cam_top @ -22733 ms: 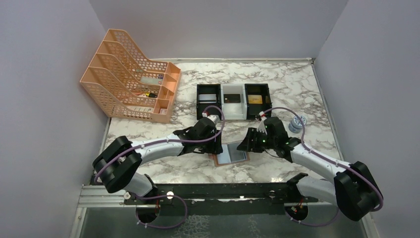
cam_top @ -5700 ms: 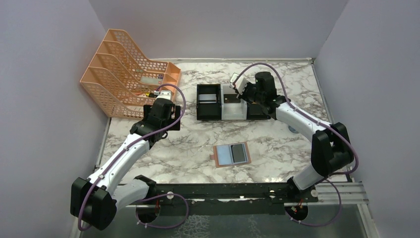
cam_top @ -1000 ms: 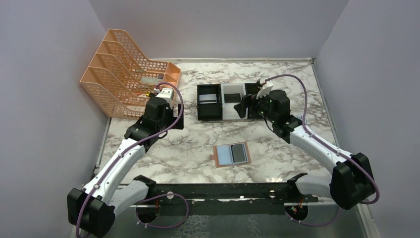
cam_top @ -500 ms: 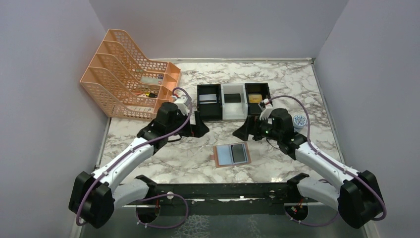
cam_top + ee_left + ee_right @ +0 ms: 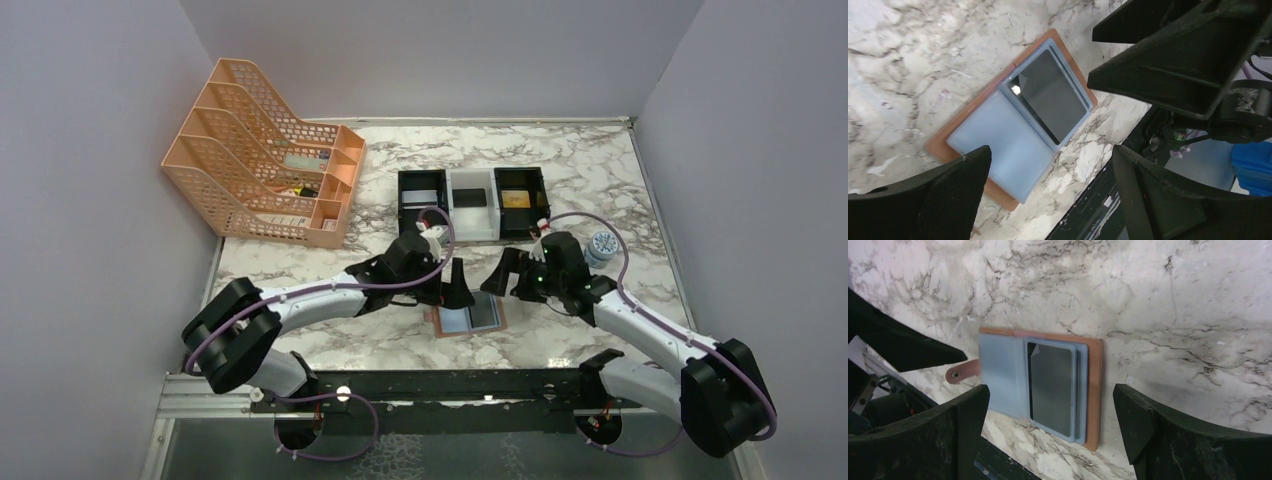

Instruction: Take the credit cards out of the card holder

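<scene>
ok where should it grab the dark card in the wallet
Its long edge by the fold. The dark grey card lies flat in the card holder, and that edge seems slightly lifted, so come from above, one jaw sliding under it.

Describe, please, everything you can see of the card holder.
The card holder is a tan-brown, leather-looking bifold lying open and flat on the marble table, pale blue-grey lining up. One half's pocket holds a dark grey card; the other half shows none. A small rounded tab sticks out from the empty half's edge.
</scene>
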Robot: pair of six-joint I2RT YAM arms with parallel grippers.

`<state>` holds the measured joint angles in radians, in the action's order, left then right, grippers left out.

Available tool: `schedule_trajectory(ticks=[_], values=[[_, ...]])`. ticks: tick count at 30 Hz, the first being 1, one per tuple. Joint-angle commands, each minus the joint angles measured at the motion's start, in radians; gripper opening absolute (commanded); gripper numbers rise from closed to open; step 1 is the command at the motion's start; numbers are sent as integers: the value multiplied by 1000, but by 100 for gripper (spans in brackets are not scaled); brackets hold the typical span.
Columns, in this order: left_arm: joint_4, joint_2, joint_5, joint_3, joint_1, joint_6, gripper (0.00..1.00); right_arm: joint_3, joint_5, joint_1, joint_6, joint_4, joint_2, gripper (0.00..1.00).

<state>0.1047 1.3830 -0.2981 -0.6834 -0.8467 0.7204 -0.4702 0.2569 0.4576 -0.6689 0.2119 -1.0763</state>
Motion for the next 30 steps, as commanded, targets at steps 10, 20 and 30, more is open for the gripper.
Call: schedule_trajectory(ticks=[10,20,30], values=[[152,104,93,-11,-68,139,88,209,214,4,-110,-333,162,100],[167,99,116,22,-70,163,84,173,222,4,-138,-243,86,81],[174,136,128,4,-70,181,83,144,253,4,-106,-224,-27,62]])
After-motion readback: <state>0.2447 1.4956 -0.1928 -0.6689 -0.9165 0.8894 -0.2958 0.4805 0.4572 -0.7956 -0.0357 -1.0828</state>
